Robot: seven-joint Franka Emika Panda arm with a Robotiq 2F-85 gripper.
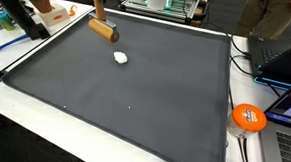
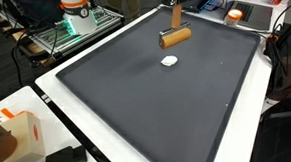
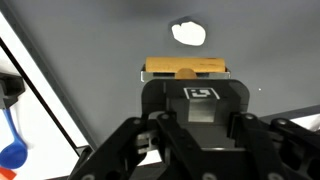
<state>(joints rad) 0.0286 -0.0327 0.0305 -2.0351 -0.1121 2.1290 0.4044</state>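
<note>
Wooden roller (image 1: 104, 31): a short, brown, rounded piece over the far part of the dark mat (image 1: 137, 101). It is slightly tilted in both exterior views (image 2: 175, 37), and it hangs well clear of the mat.
Roller in the wrist view: it lies crosswise (image 3: 185, 67), below the tip end of the gripper (image 3: 187, 84) and centred on it.
Fingers: drawn in to a narrow gap and, as far as the wrist view shows, clamped on the roller's handle. The pads themselves are hidden behind the gripper body.
Slim upright part (image 1: 99, 7): it stands on top of the roller and runs out of the top of the frame. It is the roller's handle.
White lump (image 1: 121, 57): small and soft-looking. It lies on the mat near the roller but apart from it, just ahead of the roller in the wrist view (image 3: 188, 33).
Handling: a roller held by its handle can twist between flat pads. I judge that a firm, centred hold, slow level travel and a clear gap to the lump suit this work best.
Risk: a low sweep could nudge the lump or scrape the mat.
Table (image 2: 51, 86): a white edge frames the mat.
Orange disc (image 1: 249, 117): on the table beyond the mat's edge, well apart from the roller.
</note>
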